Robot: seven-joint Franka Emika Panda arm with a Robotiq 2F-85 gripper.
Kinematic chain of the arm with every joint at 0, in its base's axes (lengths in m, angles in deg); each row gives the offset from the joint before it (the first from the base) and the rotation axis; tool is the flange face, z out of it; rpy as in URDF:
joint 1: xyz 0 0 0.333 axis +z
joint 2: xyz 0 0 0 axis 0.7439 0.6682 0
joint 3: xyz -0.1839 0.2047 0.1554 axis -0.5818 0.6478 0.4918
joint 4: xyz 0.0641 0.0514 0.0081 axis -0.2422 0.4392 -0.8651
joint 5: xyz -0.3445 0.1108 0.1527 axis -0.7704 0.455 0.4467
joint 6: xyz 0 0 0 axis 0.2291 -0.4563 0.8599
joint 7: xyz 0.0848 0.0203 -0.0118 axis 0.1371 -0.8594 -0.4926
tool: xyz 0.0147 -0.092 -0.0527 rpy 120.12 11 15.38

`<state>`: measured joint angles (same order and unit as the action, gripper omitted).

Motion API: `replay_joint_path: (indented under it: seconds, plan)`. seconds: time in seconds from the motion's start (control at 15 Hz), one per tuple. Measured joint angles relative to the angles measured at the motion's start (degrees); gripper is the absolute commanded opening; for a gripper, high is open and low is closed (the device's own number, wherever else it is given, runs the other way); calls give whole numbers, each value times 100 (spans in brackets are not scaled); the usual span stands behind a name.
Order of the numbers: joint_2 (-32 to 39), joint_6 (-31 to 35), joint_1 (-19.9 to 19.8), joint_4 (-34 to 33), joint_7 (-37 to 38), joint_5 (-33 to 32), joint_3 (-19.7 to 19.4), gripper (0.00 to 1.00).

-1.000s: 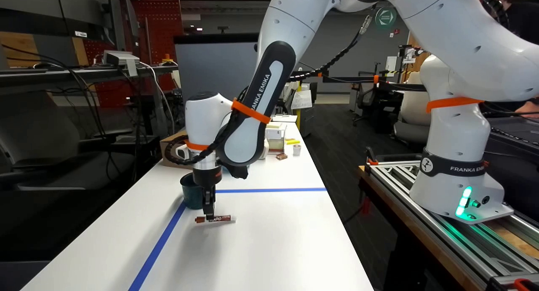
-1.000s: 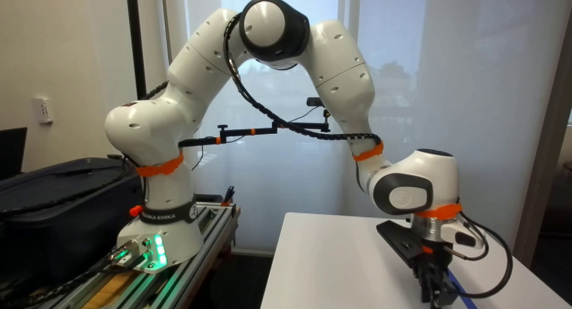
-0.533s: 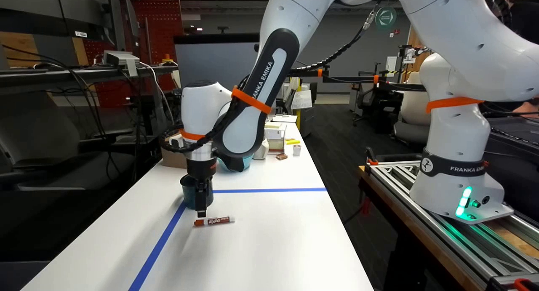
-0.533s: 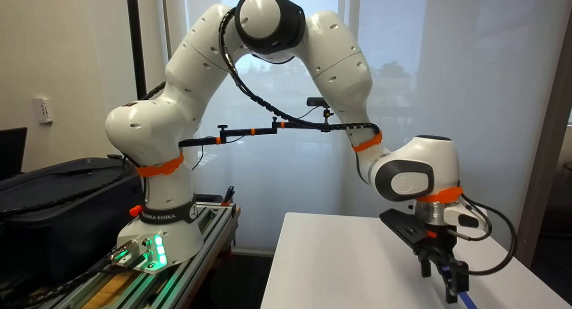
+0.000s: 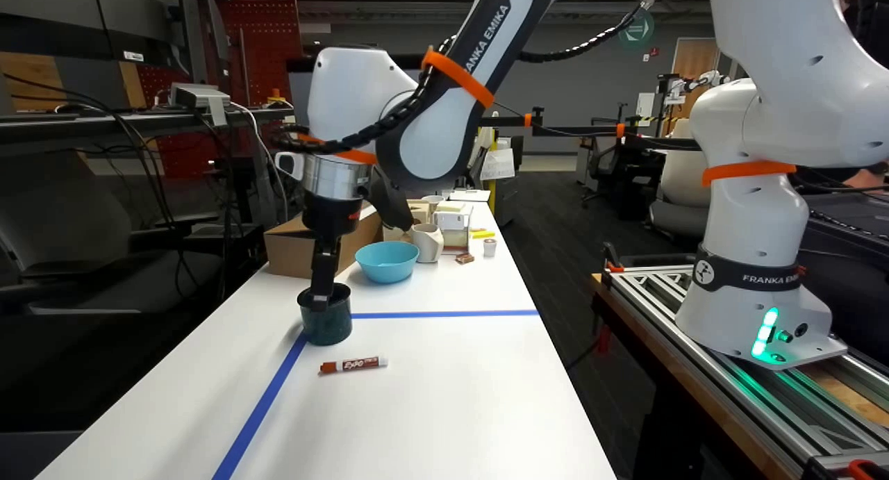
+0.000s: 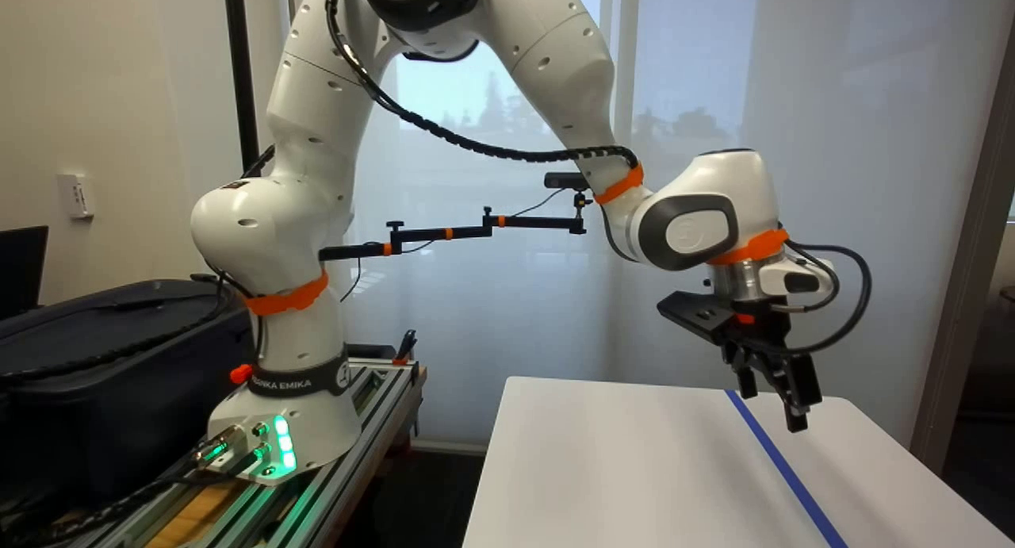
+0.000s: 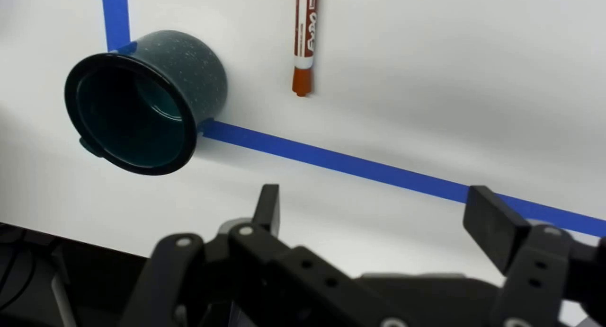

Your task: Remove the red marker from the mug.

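Observation:
The red marker lies flat on the white table in an exterior view, in front of the mug; a gap separates them. In the wrist view the marker points its cap toward me at top centre, its far end cut off. The dark teal mug stands upright to its left, mouth showing, no marker visible inside. My gripper is wide open with only table seen between its fingers. It hangs above the table, overlapping the mug from one camera. Neither mug nor marker shows in the exterior view facing the window.
Behind the mug are a light blue bowl, a cardboard box and a white pitcher. Blue tape marks lines on the table. The table's edge shows at lower left in the wrist view.
At the start the fingers were down at the marker. They have since spread apart, and the arm has risen well off the table, leaving the marker lying there. The mug has stayed put.

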<state>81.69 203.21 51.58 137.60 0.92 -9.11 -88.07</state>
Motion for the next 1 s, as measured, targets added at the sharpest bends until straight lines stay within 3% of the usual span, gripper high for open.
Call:
replay_joint_path:
  seconds: [0.33,1.0]
  plan:
    - [-1087,-1259,518,447,1724,-714,-289,100]
    - [-1051,-1301,402,443,1756,-726,-175,100]
